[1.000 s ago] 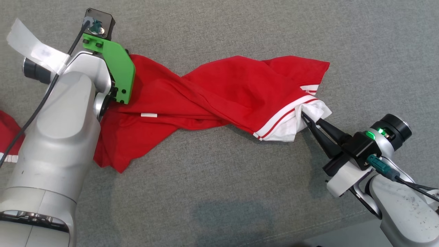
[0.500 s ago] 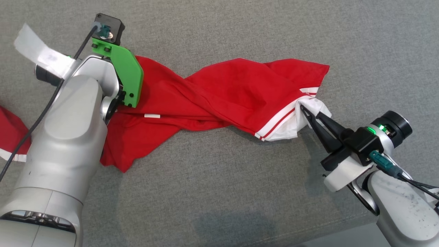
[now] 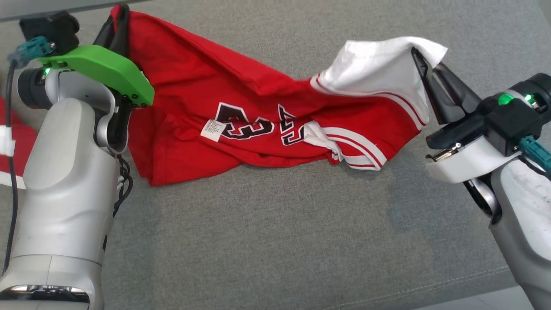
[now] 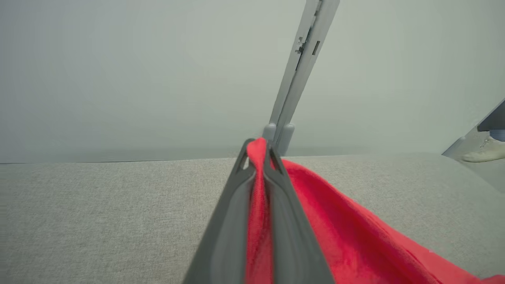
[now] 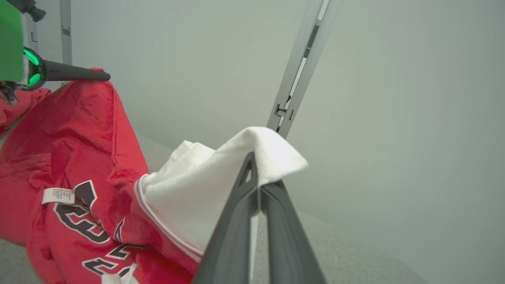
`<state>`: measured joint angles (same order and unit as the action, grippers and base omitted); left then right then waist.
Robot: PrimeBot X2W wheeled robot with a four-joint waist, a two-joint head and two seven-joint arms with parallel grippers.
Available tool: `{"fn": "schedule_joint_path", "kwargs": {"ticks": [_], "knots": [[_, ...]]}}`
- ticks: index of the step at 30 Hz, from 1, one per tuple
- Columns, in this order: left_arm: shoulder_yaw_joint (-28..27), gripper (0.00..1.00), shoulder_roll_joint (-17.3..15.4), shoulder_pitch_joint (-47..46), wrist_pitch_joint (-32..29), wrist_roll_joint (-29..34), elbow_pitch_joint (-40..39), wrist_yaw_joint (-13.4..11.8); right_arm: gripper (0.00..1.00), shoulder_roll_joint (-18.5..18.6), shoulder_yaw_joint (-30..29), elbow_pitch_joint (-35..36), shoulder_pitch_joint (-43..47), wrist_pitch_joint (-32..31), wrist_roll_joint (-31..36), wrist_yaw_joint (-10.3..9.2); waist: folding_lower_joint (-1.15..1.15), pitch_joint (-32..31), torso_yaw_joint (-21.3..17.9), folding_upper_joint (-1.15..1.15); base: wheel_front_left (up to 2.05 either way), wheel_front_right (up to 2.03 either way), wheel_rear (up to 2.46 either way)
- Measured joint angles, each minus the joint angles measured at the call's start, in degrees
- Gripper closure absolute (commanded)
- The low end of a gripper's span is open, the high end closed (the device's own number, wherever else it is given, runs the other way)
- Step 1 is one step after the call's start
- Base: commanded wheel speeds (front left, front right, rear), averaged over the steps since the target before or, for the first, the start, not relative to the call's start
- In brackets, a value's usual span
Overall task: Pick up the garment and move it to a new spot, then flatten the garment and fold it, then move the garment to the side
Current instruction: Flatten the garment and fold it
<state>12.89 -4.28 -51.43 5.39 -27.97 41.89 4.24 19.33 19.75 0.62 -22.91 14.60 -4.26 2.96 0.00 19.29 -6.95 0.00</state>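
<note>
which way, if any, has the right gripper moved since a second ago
Yes. Against the couch seam in the head view, the right gripper has gone up the view, away from it, jaws shut on the garment.

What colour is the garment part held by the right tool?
White at the right tool; the garment is otherwise red. Best: right wrist view.

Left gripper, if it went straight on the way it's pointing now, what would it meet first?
Apart from the garment it grips, the left gripper points past the grey surface edge at a metal rail; probably that first, though depth is unclear.
</note>
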Motion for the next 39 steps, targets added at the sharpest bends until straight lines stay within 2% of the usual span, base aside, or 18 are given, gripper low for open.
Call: {"fn": "schedule_joint_path", "kwargs": {"ticks": [8,15,21,24,26,30,34,37,39], "knots": [[-4.01,1.0,-0.21,4.73,9.7,-3.36,-5.95,1.11,1.0,0.14,-3.91,3.74,-0.81,0.0,-2.79,0.01,0.0,-4.9,1.52,0.0,0.0,0.0,0.0],[-7.47,1.0,-0.78,10.39,9.68,-6.35,-15.3,1.88,1.0,-1.25,-9.13,13.79,-0.76,0.03,-5.49,-0.63,0.0,-10.09,1.85,0.0,0.0,0.0,0.0],[-9.09,1.0,-1.27,10.76,9.53,-7.21,-28.38,2.21,1.0,0.44,-14.13,23.03,-0.73,0.18,-5.66,-1.14,-0.01,-14.59,1.48,0.0,0.0,0.0,0.0],[-8.28,1.0,-0.98,10.77,9.28,-8.93,-32.72,2.38,1.0,0.68,-15.91,24.98,0.06,0.48,-8.05,-0.98,-0.01,-16.45,1.33,0.0,0.0,0.0,0.0],[-6.64,1.0,-1.38,10.85,6.69,-8.87,-33.17,2.38,1.0,1.36,-15.56,23.27,1.36,0.49,-9.69,0.03,0.0,-17.22,1.33,0.0,0.0,0.0,0.0],[-4.41,1.0,-2.01,11.59,-0.58,-9.13,-30.12,2.19,1.0,1.01,-12.14,14.92,2.41,-0.68,-14.84,2.47,-0.01,-16.87,1.52,0.0,0.0,0.0,0.0],[-3.52,1.0,-2.89,10.33,-6.11,-8.86,-24.64,-0.14,1.0,0.37,-7.98,4.03,-3.09,-5.28,-17.62,3.58,-0.01,-14.92,1.66,0.0,0.0,0.0,0.0],[-4.13,1.0,-4.15,4.15,-6.73,-6.13,-21.51,-2.08,1.0,-0.01,-9.42,-2.41,-14.12,-7.61,-15.45,3.3,0.0,-13.03,1.85,0.0,0.0,0.0,0.0],[-6.08,1.0,-3.41,-2.65,-5.09,-6.83,-22.23,-2.23,1.0,-0.94,-14.85,-2.64,-23.74,-5.52,-14.39,0.13,0.0,-11.83,2.11,0.0,0.0,0.0,0.0]]}}
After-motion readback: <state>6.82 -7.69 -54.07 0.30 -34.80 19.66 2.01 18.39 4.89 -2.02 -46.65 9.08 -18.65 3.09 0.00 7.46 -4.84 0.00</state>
